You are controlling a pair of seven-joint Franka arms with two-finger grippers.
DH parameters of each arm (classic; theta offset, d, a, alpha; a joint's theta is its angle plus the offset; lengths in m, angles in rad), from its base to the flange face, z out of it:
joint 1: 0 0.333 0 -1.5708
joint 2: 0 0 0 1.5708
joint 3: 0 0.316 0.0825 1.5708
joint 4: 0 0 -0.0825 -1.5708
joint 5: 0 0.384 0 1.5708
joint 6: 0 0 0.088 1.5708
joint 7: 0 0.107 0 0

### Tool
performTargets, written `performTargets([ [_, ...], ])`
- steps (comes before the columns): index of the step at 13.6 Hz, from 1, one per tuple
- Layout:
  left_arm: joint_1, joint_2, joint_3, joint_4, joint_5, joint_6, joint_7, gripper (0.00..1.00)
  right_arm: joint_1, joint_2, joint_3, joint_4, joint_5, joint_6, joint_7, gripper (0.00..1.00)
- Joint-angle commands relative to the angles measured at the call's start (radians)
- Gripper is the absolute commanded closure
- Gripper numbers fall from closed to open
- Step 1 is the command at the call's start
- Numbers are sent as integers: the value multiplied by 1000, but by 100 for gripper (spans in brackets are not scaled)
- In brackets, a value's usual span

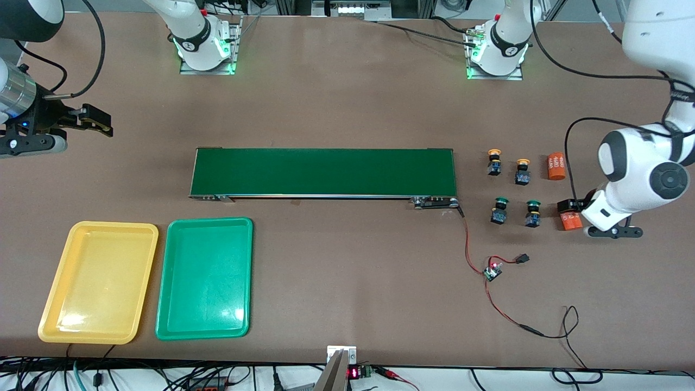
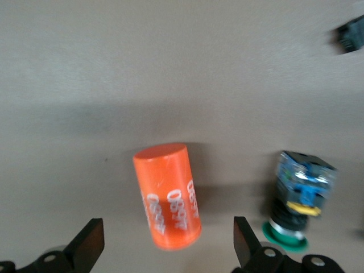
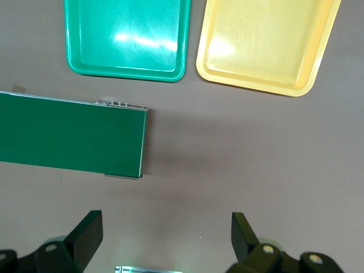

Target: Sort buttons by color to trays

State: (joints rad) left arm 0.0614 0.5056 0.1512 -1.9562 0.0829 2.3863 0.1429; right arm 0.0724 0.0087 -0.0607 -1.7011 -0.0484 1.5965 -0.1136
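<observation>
Your left gripper (image 2: 165, 244), fingers spread and empty, straddles an orange cylinder (image 2: 168, 196) with a green button (image 2: 298, 199) just outside one fingertip, while your right gripper (image 3: 165, 242), likewise spread, waits over bare table near the empty yellow tray (image 1: 98, 282) and green tray (image 1: 205, 278).

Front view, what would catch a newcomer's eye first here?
Probably the long dark-green conveyor belt across the middle of the table. Next come the yellow tray and the green tray side by side, nearer the camera at the right arm's end. The left hand, open, hangs over an orange cylinder beside the buttons.
</observation>
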Motion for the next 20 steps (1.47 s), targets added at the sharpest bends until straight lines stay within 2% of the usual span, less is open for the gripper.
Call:
performTargets([
  [1, 5, 42, 5, -20, 12, 95, 24, 7, -5, 2, 2, 6, -1, 3, -6, 0],
  [2, 9, 56, 8, -20, 12, 102, 24, 17, -5, 2, 2, 6, -1, 3, -6, 0],
  [3, 9, 57, 8, -20, 14, 102, 26, 38, -5, 2, 2, 6, -1, 3, -6, 0],
  [4, 9, 57, 8, -26, 17, 96, 33, 63, -5, 2, 2, 6, -1, 3, -6, 0],
  [5, 9, 53, 8, -35, 17, 85, 38, 73, -5, 4, 2, 6, -1, 3, -6, 0],
  [8, 8, -20, -7, -23, 20, -40, 38, 80, -6, 8, 2, 6, 1, 3, -5, 0],
  [11, 8, -137, -120, 22, 17, -259, 21, 81, -6, 10, 2, 6, 1, 3, -5, 0],
  [14, 9, -196, -295, 62, 11, -403, 12, 79, -8, 13, 1, 6, 1, 3, -5, 0],
  [18, -6, -184, -520, 54, 9, -406, -341, 79, -6, 31, 1, 6, -1, 2, -6, 0],
  [20, -12, -168, -599, 45, 9, -398, -464, 79, -5, 43, 1, 6, -2, 3, -6, 0],
])
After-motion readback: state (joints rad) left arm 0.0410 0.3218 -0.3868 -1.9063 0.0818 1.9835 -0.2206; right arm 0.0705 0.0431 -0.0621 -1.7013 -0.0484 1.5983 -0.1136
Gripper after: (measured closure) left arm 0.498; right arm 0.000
